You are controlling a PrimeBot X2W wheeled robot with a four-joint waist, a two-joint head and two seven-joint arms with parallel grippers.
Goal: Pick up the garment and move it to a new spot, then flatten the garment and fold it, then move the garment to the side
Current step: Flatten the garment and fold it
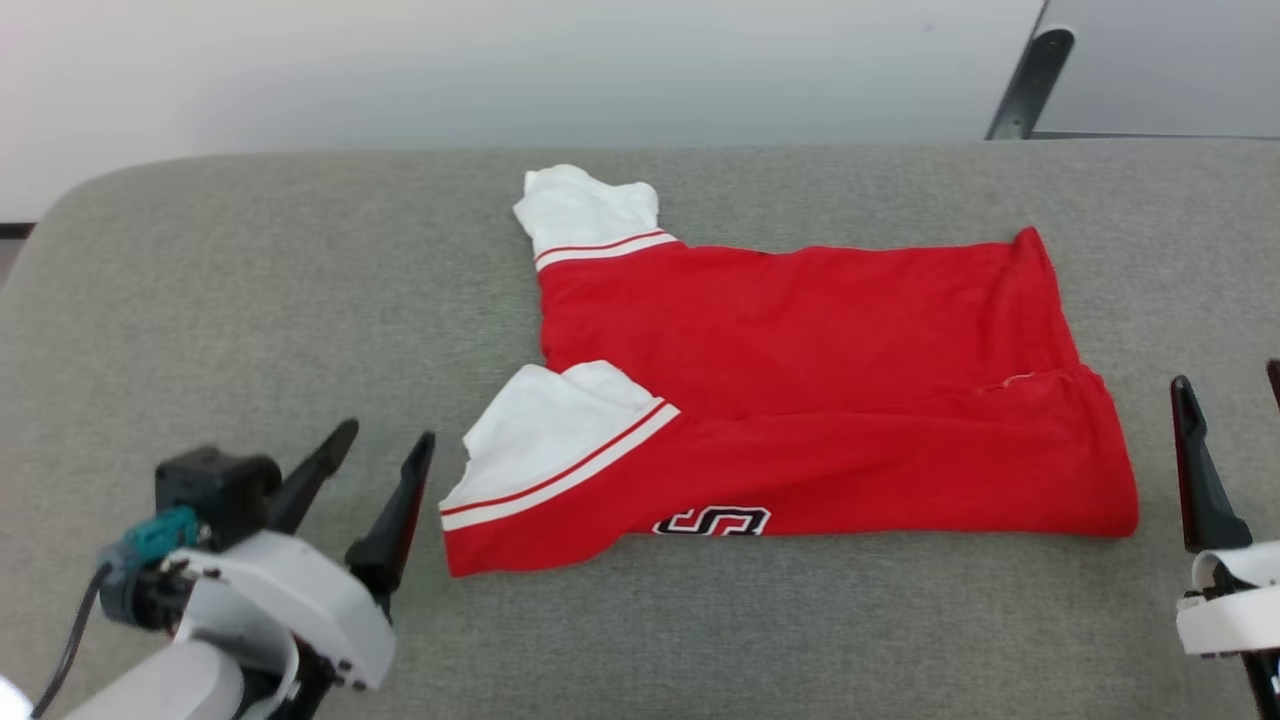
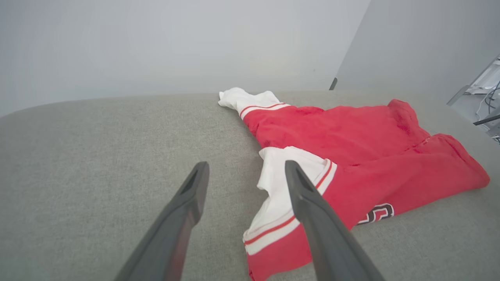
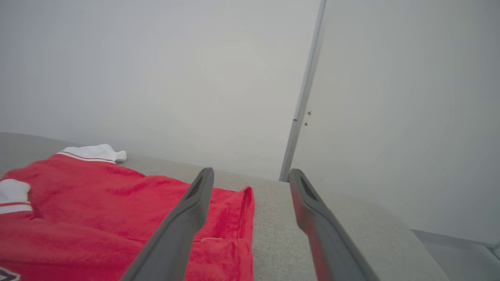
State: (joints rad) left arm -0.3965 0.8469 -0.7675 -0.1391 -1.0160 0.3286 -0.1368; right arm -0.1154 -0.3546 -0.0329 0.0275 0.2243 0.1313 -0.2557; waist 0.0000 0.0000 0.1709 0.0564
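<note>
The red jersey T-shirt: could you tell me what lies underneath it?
The red jersey T-shirt lies on the grey fabric surface, which shows around it. Its near layer overlaps the far one; the black emblem print shows only partly. Anything beneath is covered.

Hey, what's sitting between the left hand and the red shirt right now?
Nothing. In the head view, just a narrow strip of bare grey surface separates the left hand from the near white sleeve of the shirt.

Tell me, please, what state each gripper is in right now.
Left gripper: open, holding nothing, beside the garment.
Right gripper: open, holding nothing.
</note>
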